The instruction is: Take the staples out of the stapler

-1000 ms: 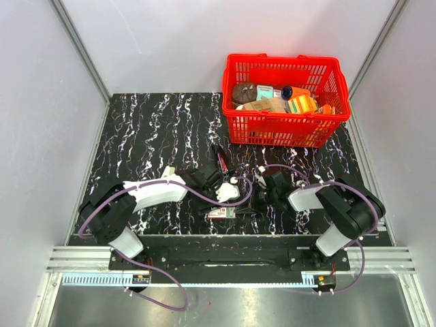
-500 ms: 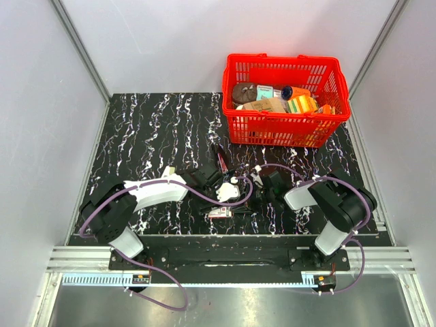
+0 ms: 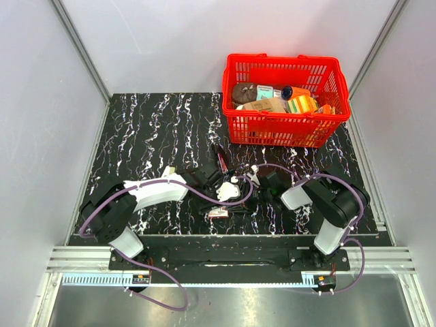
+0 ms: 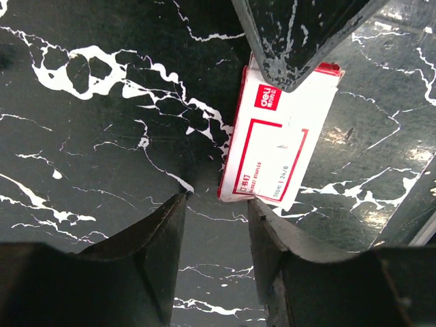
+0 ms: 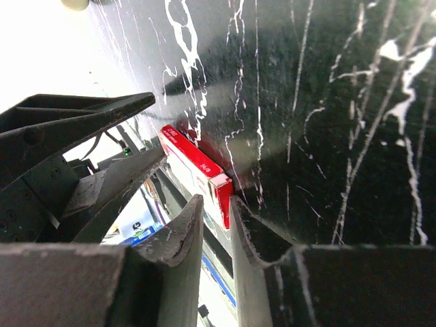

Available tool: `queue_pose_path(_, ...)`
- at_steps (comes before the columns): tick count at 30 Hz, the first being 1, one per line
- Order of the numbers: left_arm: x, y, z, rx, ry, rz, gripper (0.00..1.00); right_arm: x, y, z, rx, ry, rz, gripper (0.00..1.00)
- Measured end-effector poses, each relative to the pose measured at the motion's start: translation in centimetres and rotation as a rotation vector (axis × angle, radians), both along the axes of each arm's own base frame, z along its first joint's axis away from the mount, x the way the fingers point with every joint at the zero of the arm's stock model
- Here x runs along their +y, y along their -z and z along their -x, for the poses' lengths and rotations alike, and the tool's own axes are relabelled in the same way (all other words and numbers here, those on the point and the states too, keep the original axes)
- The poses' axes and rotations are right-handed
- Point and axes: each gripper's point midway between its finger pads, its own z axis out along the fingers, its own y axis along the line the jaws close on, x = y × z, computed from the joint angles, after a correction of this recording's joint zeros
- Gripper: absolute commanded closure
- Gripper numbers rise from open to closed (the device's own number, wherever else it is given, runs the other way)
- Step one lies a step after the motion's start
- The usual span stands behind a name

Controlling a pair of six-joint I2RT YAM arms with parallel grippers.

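The stapler [image 3: 221, 161] lies black on the marble mat, just behind my left wrist; its staples do not show. A white and red staple box [image 4: 283, 146] lies flat on the mat in front of the left gripper [image 4: 218, 203], which is open with only bare mat between its fingers. In the top view the box [image 3: 219, 212] sits near the mat's front edge. The right gripper [image 5: 216, 208] has come in from the other side. Its jaws stand a narrow gap apart, with the box's red end [image 5: 219, 193] right at the fingertips. A dark right finger [image 4: 293, 34] overlaps the box's far end.
A red basket [image 3: 286, 126] with packaged goods stands at the back right of the mat. Both arms crowd the front middle [image 3: 238, 201], with purple cables looping over them. The grey frame rail [image 3: 225, 255] runs along the near edge.
The right arm has swung left towards the staple box and its jaws have parted a little. The left arm and the box have stayed put.
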Motion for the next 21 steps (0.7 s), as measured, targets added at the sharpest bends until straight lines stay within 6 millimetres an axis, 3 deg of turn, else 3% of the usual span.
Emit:
queue_pose_path(12, 0.5, 0.1, 0.2, 0.009, -0.003, -0.025, 0.55, 0.9, 0.0, 0.0, -0.002, -0.015, -0.012, 0.72)
queue_pose_path(17, 0.5, 0.0, 0.0, 0.006, -0.013, -0.019, 0.48, 0.5, -0.2, 0.2, -0.008, -0.016, 0.015, 0.56)
queue_pose_path(21, 1.0, -0.9, -1.3, 0.018, -0.071, 0.003, 0.36, -0.9, -0.9, 0.3, -0.049, -0.013, 0.087, 0.40)
